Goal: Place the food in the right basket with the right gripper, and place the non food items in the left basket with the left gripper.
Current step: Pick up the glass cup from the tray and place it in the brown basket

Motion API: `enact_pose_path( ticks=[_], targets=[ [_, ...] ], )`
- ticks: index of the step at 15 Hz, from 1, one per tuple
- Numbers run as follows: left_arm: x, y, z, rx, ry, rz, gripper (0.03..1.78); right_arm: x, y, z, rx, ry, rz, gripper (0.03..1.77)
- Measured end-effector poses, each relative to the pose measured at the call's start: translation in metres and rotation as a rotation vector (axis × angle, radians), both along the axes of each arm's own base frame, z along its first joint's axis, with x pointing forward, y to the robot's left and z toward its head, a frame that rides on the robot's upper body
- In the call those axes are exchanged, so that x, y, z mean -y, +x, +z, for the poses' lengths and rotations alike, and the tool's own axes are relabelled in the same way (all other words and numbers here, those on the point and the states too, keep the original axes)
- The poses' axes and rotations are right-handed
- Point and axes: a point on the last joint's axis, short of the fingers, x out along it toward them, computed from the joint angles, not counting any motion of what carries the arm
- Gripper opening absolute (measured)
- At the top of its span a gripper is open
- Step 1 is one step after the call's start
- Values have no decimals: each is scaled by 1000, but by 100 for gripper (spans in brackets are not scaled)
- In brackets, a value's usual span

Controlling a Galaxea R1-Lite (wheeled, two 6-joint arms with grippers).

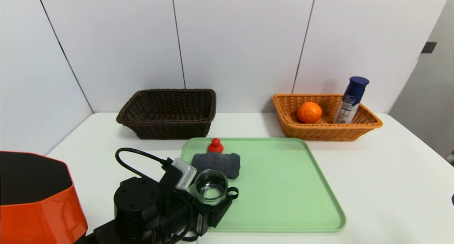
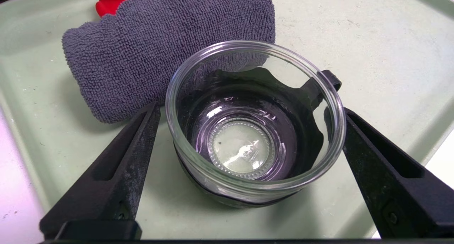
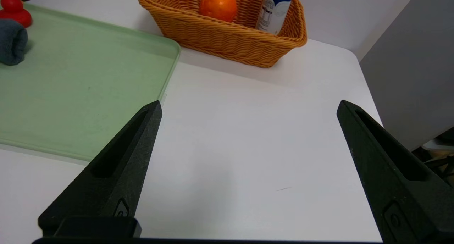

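Observation:
A clear glass cup (image 2: 244, 144) in a black sleeve stands on the green tray (image 1: 283, 187) near its left edge. My left gripper (image 2: 250, 110) is open, one finger on each side of the cup (image 1: 211, 186), with a thin gap showing on one side. A grey cloth (image 1: 217, 164) lies just behind the cup, and a red toy (image 1: 215, 145) sits behind the cloth. The dark brown left basket (image 1: 166, 112) holds nothing I can see. The orange right basket (image 1: 326, 128) holds an orange (image 1: 309, 112) and a blue-capped bottle (image 1: 351, 100). My right gripper (image 3: 249, 105) hangs open over bare table, right of the tray.
The orange-red shape at the near left corner of the white table (image 1: 390, 173) is part of my left arm. A grey wall panel (image 3: 408, 59) borders the table's right edge. Both baskets stand against the back wall.

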Motion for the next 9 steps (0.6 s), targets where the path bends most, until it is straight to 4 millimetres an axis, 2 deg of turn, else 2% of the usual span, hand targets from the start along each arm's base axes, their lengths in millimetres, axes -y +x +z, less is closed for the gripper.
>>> enact_pose_path(
  ticks=[9],
  targets=[
    [4, 5, 0, 0, -18, 8, 169, 0, 0, 0, -1, 0, 6, 170]
  ],
)
